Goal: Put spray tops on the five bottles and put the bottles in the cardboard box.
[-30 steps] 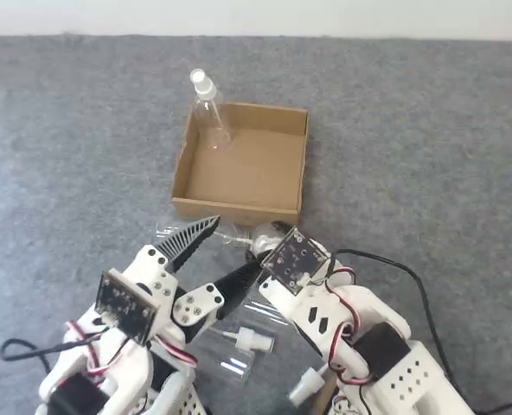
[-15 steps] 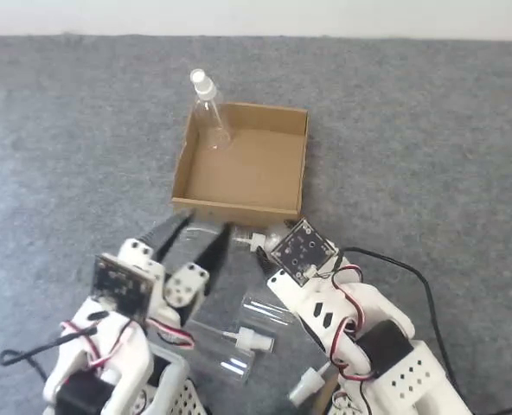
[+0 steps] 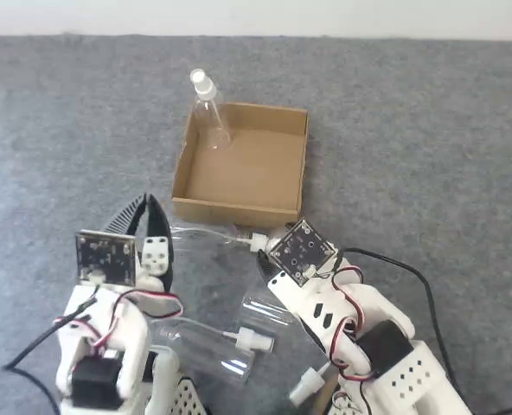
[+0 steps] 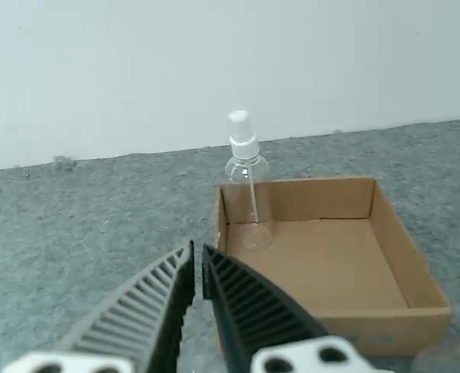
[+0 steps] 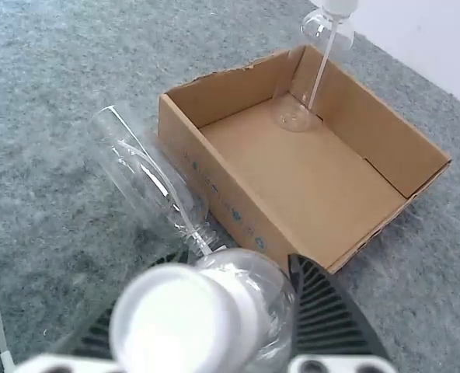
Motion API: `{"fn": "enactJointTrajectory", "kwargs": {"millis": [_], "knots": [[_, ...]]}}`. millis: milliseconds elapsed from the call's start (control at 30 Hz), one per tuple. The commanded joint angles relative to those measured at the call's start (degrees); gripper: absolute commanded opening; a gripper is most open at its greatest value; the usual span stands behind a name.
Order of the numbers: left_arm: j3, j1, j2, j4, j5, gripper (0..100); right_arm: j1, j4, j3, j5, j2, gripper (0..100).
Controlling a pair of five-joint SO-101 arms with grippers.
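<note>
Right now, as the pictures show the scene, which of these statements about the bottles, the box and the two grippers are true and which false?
1. One upright bottle with a spray top stands inside the cardboard box. True.
2. The left gripper grips a bottle. False: its fingers are shut on nothing.
3. The right gripper holds the held bottle outside the box, along its near wall. True.
4. Five bottles are in the box. False: only one is.
</note>
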Motion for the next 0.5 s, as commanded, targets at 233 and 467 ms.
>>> {"fn": "enactJointTrajectory", "kwargs": {"millis": [233,467], "knots": [[6.4,-10.4,-0.7,-10.3,0.0,1,1.0,0.2,-3.2,-0.5,-1.2,7.9],[8.0,-10.4,-0.7,-11.3,3.1,1,1.0,2.9,-6.2,-2.4,-1.2,3.9]]}}
